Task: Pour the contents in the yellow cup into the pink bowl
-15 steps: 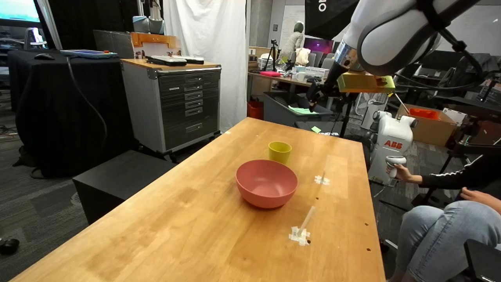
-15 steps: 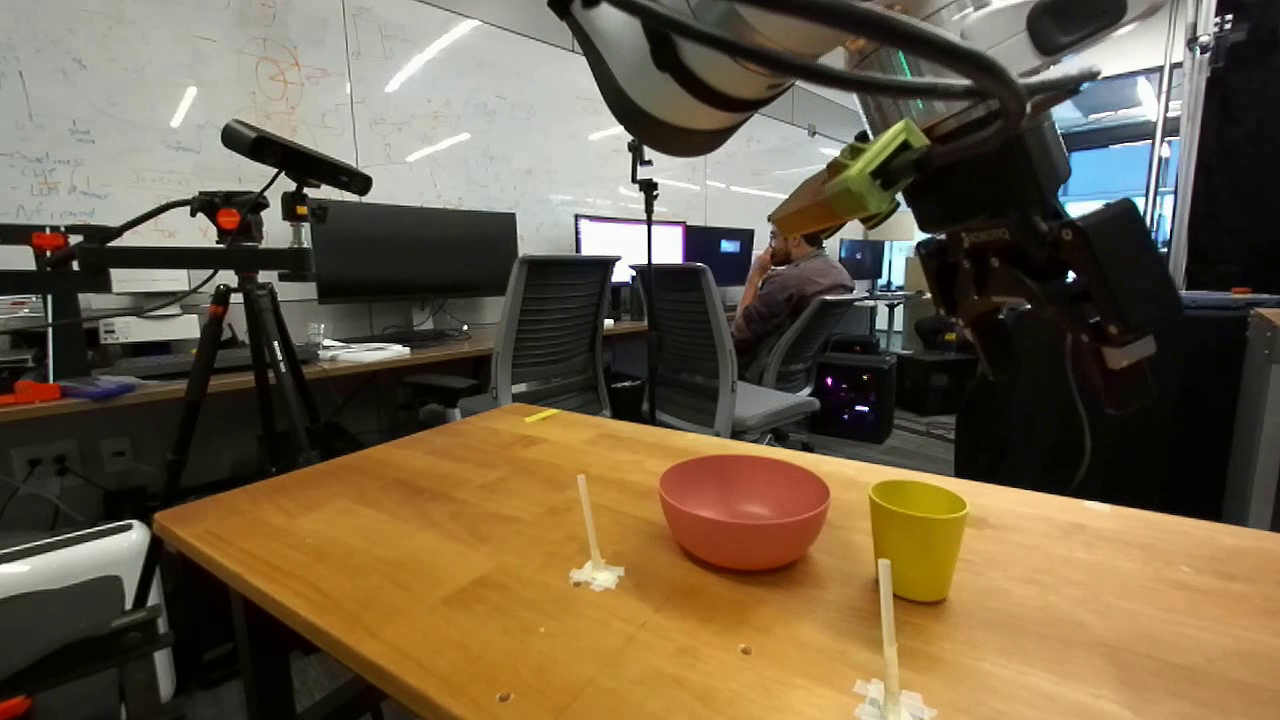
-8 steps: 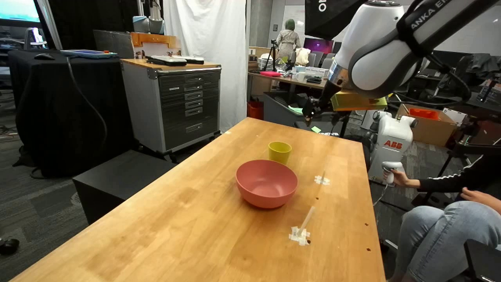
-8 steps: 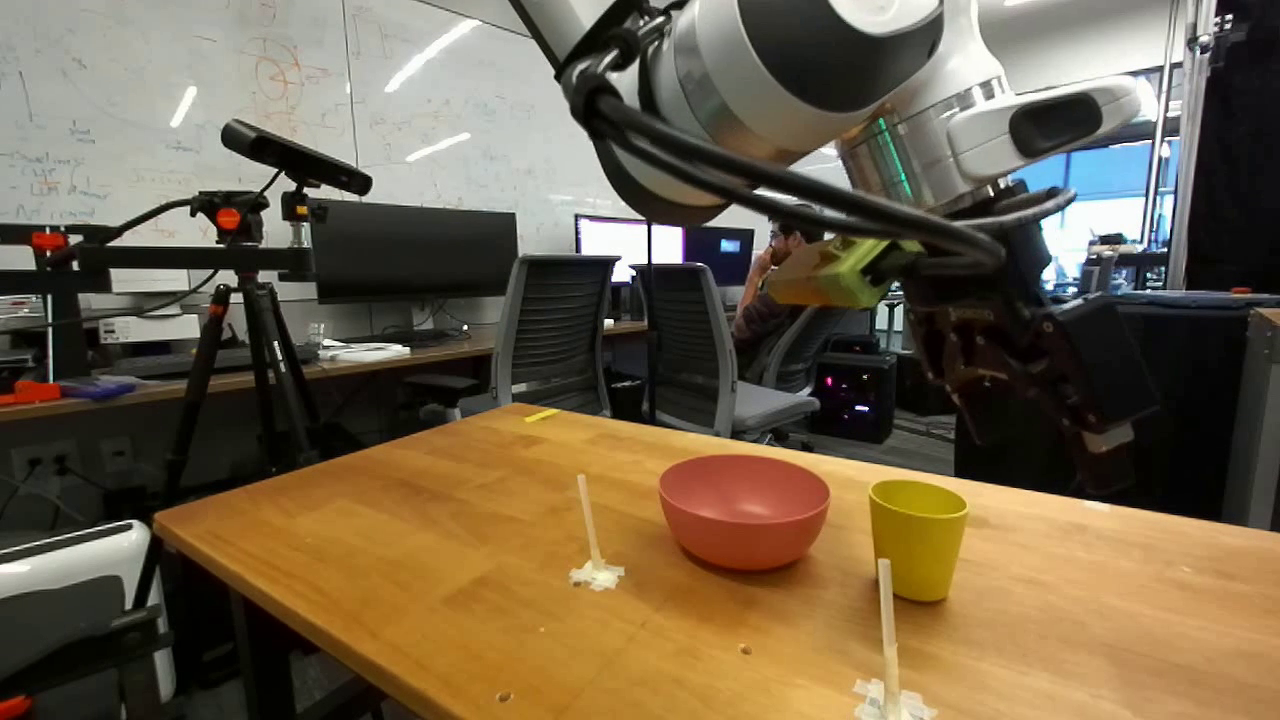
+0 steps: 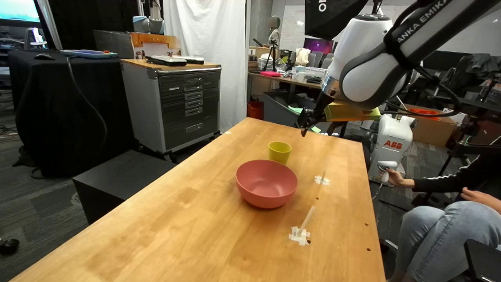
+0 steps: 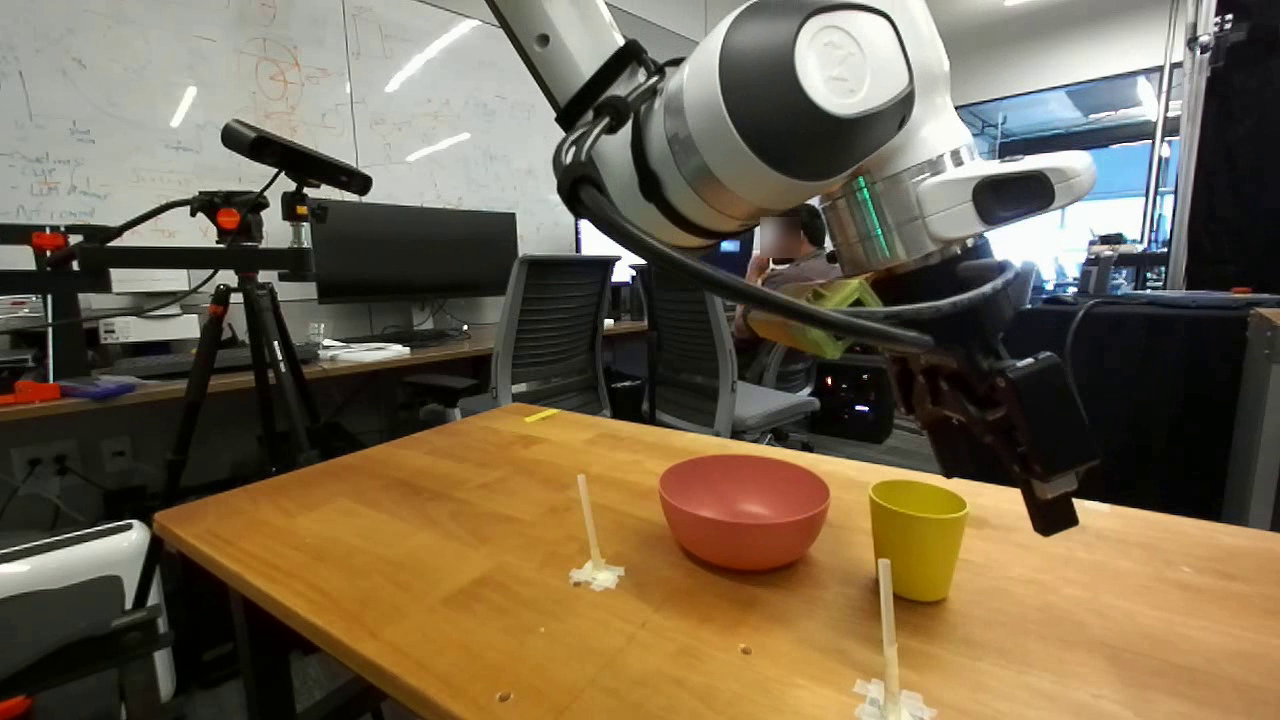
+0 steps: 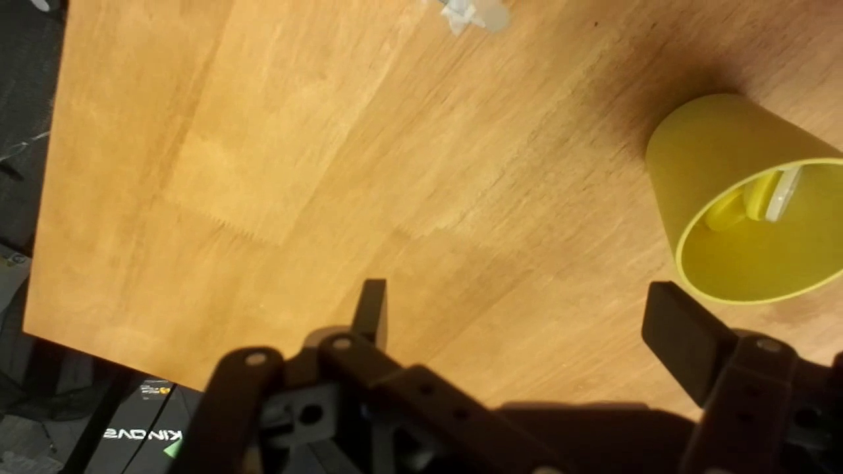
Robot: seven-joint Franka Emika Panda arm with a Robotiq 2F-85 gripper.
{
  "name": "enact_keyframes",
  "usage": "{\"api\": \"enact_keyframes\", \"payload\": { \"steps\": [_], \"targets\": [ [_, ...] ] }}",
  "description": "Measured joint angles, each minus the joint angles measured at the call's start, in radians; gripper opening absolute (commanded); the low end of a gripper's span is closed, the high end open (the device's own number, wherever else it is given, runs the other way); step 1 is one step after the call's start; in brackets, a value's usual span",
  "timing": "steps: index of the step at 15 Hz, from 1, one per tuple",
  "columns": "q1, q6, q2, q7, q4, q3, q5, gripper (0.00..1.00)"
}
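Wrist view: 1 gripper [image 7: 520,306], spread, is hanging near 1 yellow cup [image 7: 708,151]; yellow-and-whitish contents [image 7: 760,197] are lying inside

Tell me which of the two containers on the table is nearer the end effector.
The yellow cup, the narrower one. In both exterior views it appears between the open end effector and the wider pink bowl.

In the wrist view the pincer [image 7: 517,319] hangs above the wooden tabletop [image 7: 263,197], its two fingers [image 7: 685,339] spread wide, one tip showing just beside the rim of the yellow cup [image 7: 718,151]. The cup, cut off by the right edge, holds yellow and whitish pieces [image 7: 761,197]. At the top, white tape [image 7: 460,13] lies on the tabletop.
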Motion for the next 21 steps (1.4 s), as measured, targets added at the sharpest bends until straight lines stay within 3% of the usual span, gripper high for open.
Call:
{"api": "enact_keyframes", "payload": {
  "steps": [21],
  "targets": [
    [0.066,0.000,0.148,0.000,0.136,-0.008,0.021,1.00]
  ]
}}
